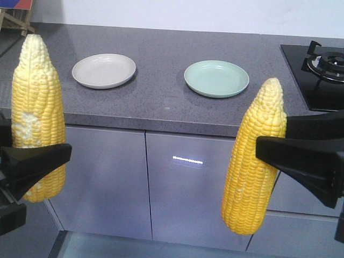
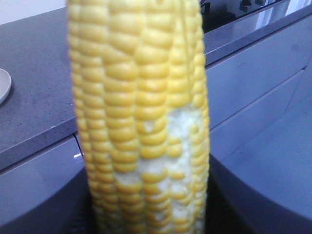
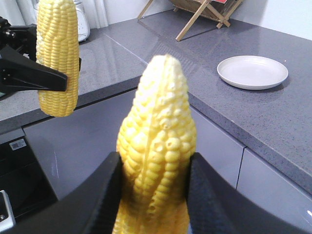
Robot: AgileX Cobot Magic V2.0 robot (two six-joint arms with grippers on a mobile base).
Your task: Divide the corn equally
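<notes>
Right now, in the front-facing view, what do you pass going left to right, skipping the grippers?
Corn cob with whitish patch → beige plate → green plate → second corn cob → gas stove.

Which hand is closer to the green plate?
Right. The right hand holds corn just right of the green plate; the left hand is beyond the white plate.
</notes>
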